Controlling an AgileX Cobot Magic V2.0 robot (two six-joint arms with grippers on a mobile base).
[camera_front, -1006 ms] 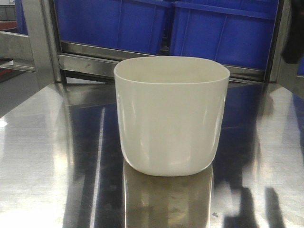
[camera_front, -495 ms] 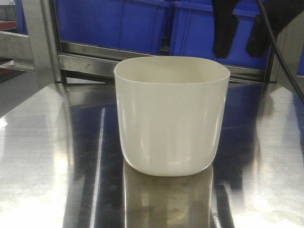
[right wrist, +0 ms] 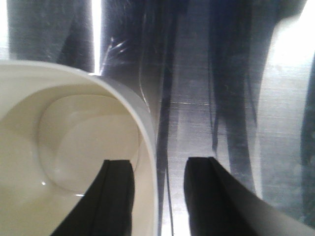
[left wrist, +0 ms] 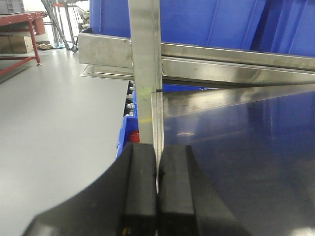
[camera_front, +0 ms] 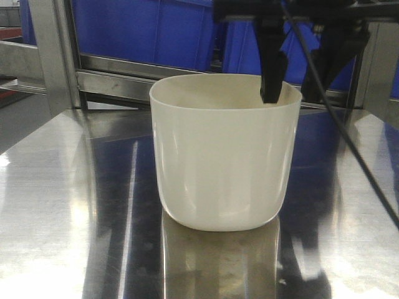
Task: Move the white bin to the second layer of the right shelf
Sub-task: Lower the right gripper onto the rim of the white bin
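Right jaws now lower, astride white bin [camera_front: 224,156] rim.

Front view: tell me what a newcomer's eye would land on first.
The white bin dominates, standing upright in the middle of a shiny steel table. Next comes the black right gripper, open and straddling the bin's right wall, one finger inside and one outside. Behind, bright blue crates fill the rack.
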